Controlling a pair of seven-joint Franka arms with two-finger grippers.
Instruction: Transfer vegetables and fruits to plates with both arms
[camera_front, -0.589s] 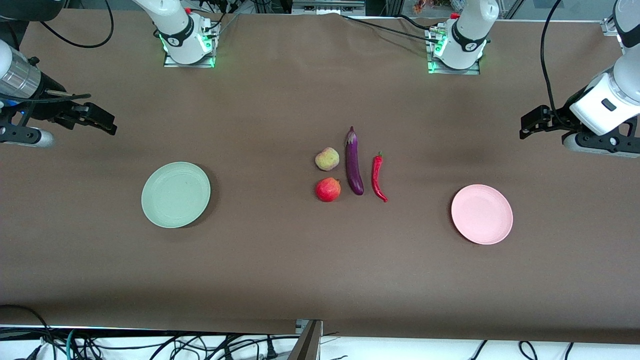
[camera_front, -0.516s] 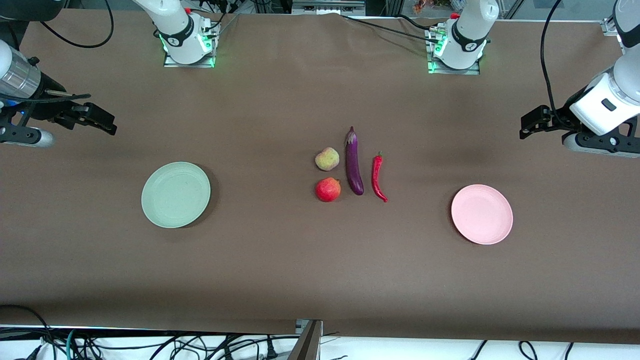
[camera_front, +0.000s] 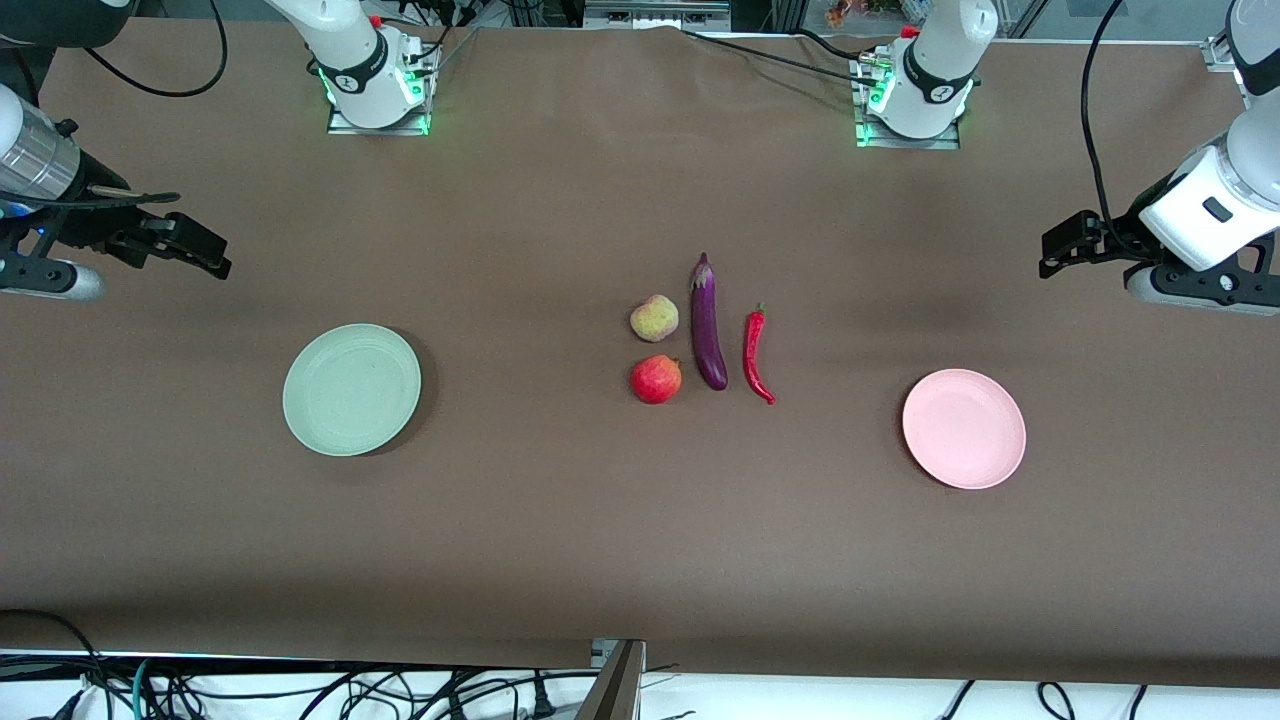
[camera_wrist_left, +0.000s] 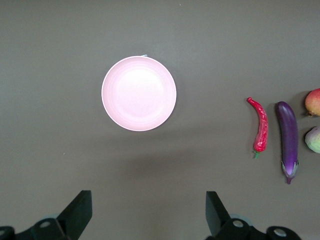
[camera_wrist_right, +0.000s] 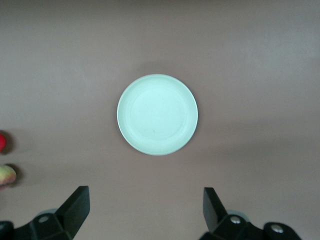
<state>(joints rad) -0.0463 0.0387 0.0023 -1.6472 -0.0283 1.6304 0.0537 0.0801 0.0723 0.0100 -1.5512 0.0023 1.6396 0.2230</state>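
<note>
While eggplant (camera_front: 708, 325) (central) separates fruits, chili (camera_front: 755, 354).

I saw the table (camera_front: 560, 520) covered by a plain brown cloth. On it, toward the right arm's end, lay the pale green plate (camera_front: 351, 389), bare. Toward the left arm's end lay the pink plate (camera_front: 964, 428), also bare and slightly nearer the front camera. Between them, well apart from both, the produce sat in a tight cluster: the yellowish fruit (camera_front: 654, 318) with the red fruit (camera_front: 656, 379) just nearer the camera, the purple eggplant (camera_front: 707, 322) lengthwise beside them, and the red chili pepper (camera_front: 755, 354) beside the eggplant, toward the pink plate.
</note>
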